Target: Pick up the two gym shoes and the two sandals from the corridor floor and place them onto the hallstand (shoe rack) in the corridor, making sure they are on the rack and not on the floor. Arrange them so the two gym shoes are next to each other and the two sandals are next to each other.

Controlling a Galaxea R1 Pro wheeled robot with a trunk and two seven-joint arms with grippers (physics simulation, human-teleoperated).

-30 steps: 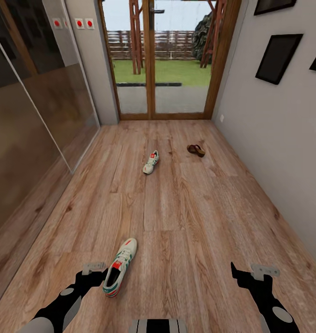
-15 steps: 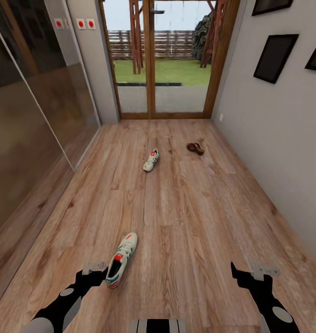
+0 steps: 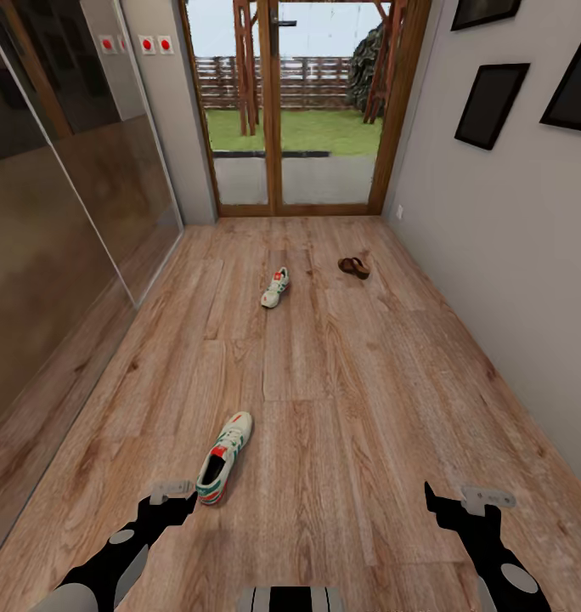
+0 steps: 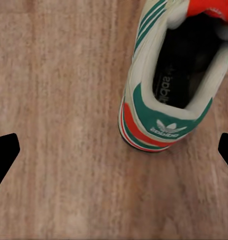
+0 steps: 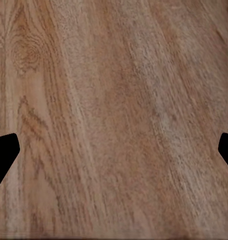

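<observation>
- The near gym shoe (image 3: 223, 457) is lying on the wood floor (image 3: 341, 399) just ahead of the left gripper (image 3: 173, 503). Its long axis is running away from the robot and leaning a little toward the right, with the toe pointing toward the glass door (image 3: 303, 106) and the heel facing the robot.
- In the left wrist view the shoe's heel (image 4: 164, 127) is showing its green and red-orange patch, with the dark opening facing up. It is sitting apart from both fingers.
- The far gym shoe (image 3: 275, 287) is lying well down the corridor, also lengthwise, with its toe pointing back toward the robot and slightly left.
- A brown sandal (image 3: 354, 267) is resting to the right of that shoe, near the right wall (image 3: 494, 255); its long axis is lying crosswise.
- The left arm is reaching forward and low, its fingers (image 4: 5, 152) spread wide and released, holding nothing.
- The right gripper (image 3: 460, 506) is hovering at the same height over bare floor, its fingers (image 5: 4, 150) likewise spread wide and empty.
</observation>
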